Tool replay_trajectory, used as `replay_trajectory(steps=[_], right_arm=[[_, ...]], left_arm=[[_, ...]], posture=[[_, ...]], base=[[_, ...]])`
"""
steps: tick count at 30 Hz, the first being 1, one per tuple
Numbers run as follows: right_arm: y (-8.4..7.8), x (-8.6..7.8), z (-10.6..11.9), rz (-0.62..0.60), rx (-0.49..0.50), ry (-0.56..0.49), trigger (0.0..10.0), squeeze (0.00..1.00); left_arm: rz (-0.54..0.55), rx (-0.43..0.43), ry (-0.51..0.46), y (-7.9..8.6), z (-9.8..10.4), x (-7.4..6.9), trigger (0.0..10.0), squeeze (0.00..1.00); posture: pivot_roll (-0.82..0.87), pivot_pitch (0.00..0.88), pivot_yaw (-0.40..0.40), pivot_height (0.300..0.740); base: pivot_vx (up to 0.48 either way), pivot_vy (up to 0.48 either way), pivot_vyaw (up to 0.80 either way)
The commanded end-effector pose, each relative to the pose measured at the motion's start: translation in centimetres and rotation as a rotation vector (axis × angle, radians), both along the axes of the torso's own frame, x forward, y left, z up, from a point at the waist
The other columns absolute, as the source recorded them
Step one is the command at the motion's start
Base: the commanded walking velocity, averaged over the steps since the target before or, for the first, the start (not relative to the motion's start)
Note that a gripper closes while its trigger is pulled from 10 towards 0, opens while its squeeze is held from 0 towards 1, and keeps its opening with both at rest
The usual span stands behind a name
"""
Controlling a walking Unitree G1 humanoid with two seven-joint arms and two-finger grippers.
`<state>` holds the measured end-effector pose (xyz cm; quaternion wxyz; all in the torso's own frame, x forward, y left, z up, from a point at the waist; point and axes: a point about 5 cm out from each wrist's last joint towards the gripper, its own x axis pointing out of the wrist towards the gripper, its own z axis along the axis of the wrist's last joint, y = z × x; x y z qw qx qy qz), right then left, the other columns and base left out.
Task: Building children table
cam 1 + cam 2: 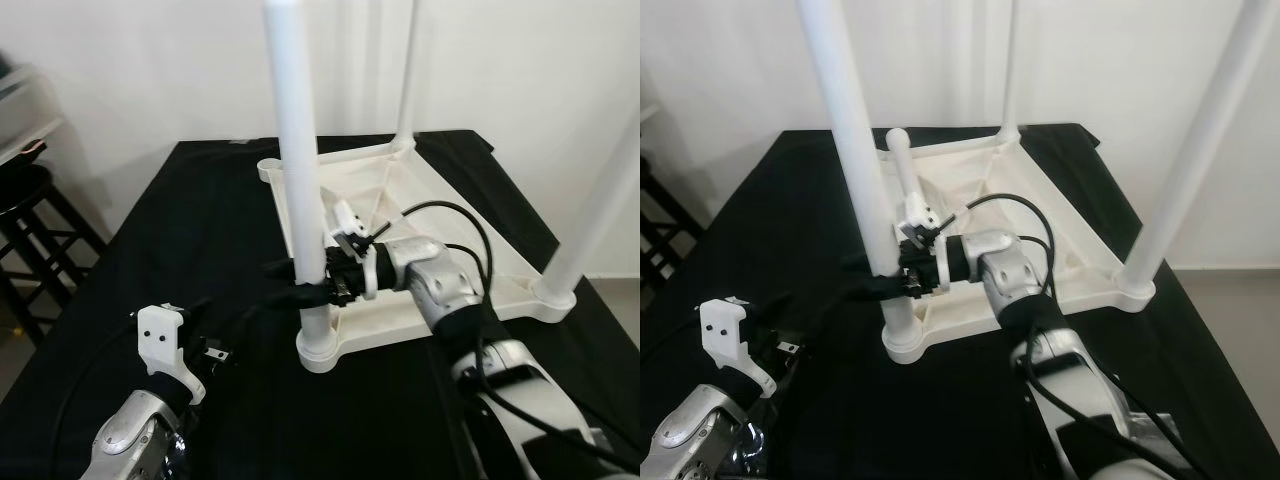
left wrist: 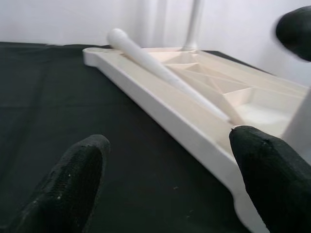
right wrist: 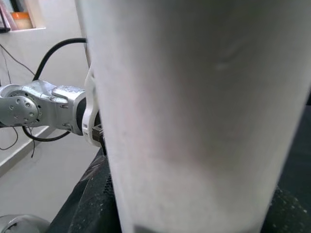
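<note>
my left gripper (image 2: 165, 179) hovers wide open over the black cloth (image 1: 170, 230) at seven o'clock. my right gripper (image 1: 300, 283) clamps the near leg (image 1: 298, 160), upright in the upturned tabletop (image 1: 440, 215). a loose leg (image 1: 904, 172) lies at twelve o'clock.

No text, label or number can be read anywhere (all surfaces plain).
</note>
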<state>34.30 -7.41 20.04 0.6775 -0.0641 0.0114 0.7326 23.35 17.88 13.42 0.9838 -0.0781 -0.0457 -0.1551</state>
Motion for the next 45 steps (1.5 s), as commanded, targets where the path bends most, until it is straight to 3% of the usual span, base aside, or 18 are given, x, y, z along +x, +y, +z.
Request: replay_trajectory(steps=[1,3,7,8,17,18,20,21,22,26,29,30,31,33,40,42,44,45], right_arm=[[-0.7,-0.4,-1.3,-0.043,-0.055,-0.005,0.0,0.0],[-1.5,-1.4,-1.9,-0.106,-0.067,-0.007,0.0,0.0],[-1.3,-4.8,-4.6,-0.498,-0.166,0.017,0.0,0.0],[-0.5,-7.2,-6.7,-0.591,-0.234,0.001,0.0,0.0],[-1.5,-5.7,-6.0,-0.868,-0.207,-0.011,0.0,0.0],[-1.1,-5.5,-5.6,-0.863,-0.208,-0.015,10.0,0.0],[-0.9,-5.4,-5.2,-0.865,-0.209,-0.019,10.0,0.0],[-0.7,-5.2,-4.8,-0.853,-0.199,-0.018,10.0,0.67],[-0.4,-4.9,-4.0,-0.827,-0.163,-0.014,10.0,1.0],[0.0,-4.4,-2.5,-0.772,-0.082,-0.019,10.0,1.0],[0.2,-3.8,-0.3,-0.573,0.04,-0.072,10.0,1.0],[0.1,-3.6,0.2,-0.448,0.066,-0.088,10.0,0.81],[-0.1,-3.6,0.3,-0.342,0.069,-0.085,10.0,0.14],[-0.2,-3.3,0.0,-0.245,0.043,-0.076,10.0,0.0],[0.6,-1.9,0.2,-0.139,0.004,-0.063,10.0,0.0],[0.9,-1.4,0.3,-0.117,-0.002,-0.05,9.1,0.0],[1.1,-0.9,0.3,-0.077,-0.016,-0.013,0.0,0.0],[1.1,-0.9,0.1,-0.044,-0.024,0.014,0.0,0.0]], left_arm=[[0.004,0.005,-0.007,0.1,0.1,-0.2,10.0,0.0],[0.006,0.005,-0.007,0.2,0.2,-0.2,10.0,0.0],[0.014,0.015,-0.005,0.8,0.2,-0.3,10.0,0.0],[0.01,0.012,-0.001,1.0,0.3,-0.2,10.0,0.0],[-0.03,0.044,0.02,1.4,0.1,0.2,10.0,0.0],[-0.014,0.045,0.017,1.5,0.1,0.2,10.0,0.0],[-0.001,0.044,0.015,1.6,0.1,0.1,10.0,0.0],[0.006,0.045,0.014,1.6,0.1,0.1,10.0,0.0],[0.007,0.044,0.013,1.6,0.1,0.1,10.0,0.0],[0.003,0.044,0.013,1.5,0.1,0.2,10.0,0.0],[0.003,0.039,0.011,1.4,0.1,0.2,10.0,0.0],[0.003,0.037,0.01,1.4,0.1,0.3,10.0,0.0],[0.004,0.035,0.008,1.3,0.1,0.3,10.0,0.0],[0.008,0.032,0.005,1.3,0.1,0.2,10.0,0.0],[0.073,0.028,-0.011,1.7,0.2,0.1,10.0,0.0],[0.109,0.02,-0.015,2.0,0.3,0.0,10.0,0.0],[0.18,-0.012,-0.013,2.6,0.2,-0.2,10.0,0.0],[0.204,-0.027,-0.01,2.8,0.1,-0.4,10.0,0.0]], posture=[[-0.01,0.066,0.025,0.74],[-0.02,0.077,0.03,0.74],[-0.02,0.081,0.04,0.74],[-0.04,0.095,0.08,0.74],[-0.03,0.06,0.099,0.74],[-0.02,0.056,0.101,0.74],[-0.02,0.056,0.101,0.74],[-0.02,0.052,0.098,0.74],[-0.02,0.051,0.092,0.74],[-0.01,0.049,0.09,0.74],[-0.02,0.051,0.09,0.74],[-0.01,0.046,0.086,0.74],[-0.01,0.046,0.086,0.74],[-0.01,0.045,0.083,0.74],[0.0,0.049,0.081,0.74],[0.0,0.055,0.083,0.74],[0.01,0.061,0.078,0.74],[0.01,0.065,0.078,0.74]], base=[[0.0,0.0,0.0],[0.0,0.0,0.0],[0.0,0.0,0.0],[0.0,0.0,0.0],[0.0,0.0,0.0],[0.0,0.0,0.0],[0.0,0.0,0.0],[0.0,0.0,0.0],[0.0,0.0,0.0],[0.0,0.0,0.0],[0.0,0.0,0.0],[0.0,0.0,0.0],[0.0,0.0,0.0],[0.0,0.0,0.0],[0.0,0.0,0.0],[0.0,0.0,0.0],[0.0,0.0,0.0],[0.0,0.0,0.0]])
